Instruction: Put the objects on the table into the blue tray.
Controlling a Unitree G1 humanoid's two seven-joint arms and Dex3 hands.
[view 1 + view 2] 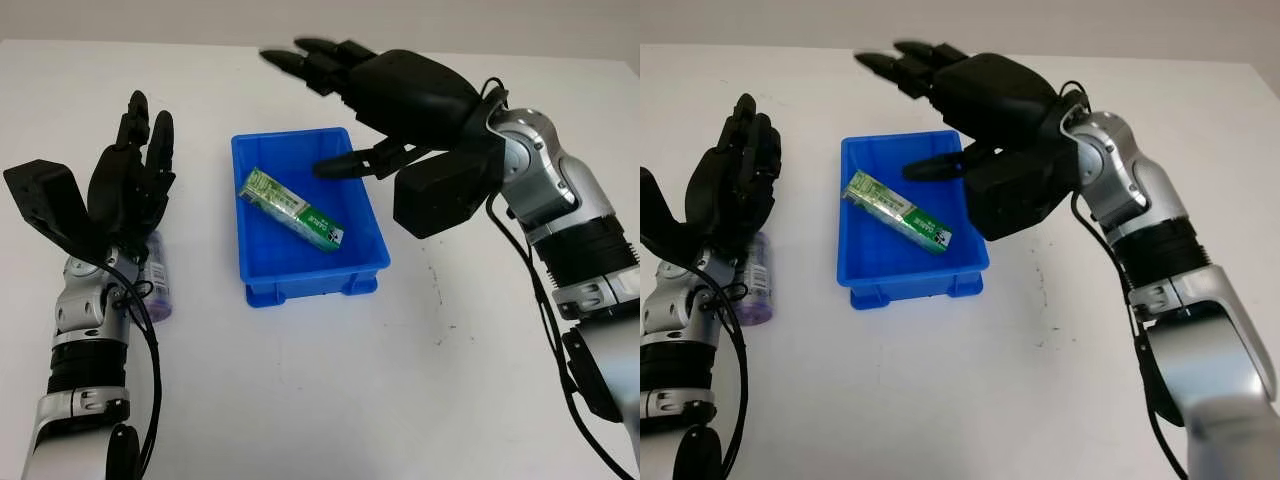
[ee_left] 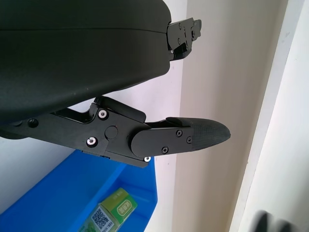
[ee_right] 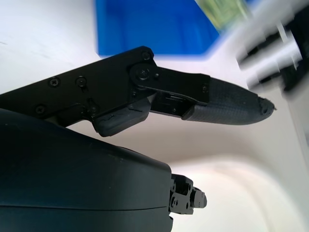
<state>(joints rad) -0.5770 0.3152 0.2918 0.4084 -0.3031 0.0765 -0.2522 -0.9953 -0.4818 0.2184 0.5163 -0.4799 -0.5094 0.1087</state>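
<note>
A green box lies in the blue tray; right hand hovers open above it, left hand open beside it over a small bottle

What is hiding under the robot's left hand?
A purple bottle lies on the table, partly under the open left hand. Its top end is covered by the hand.

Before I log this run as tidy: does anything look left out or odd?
Yes: a purple bottle still lies on its side on the table, outside the blue tray, partly hidden beneath the open left hand. The green box lies inside the tray.
</note>
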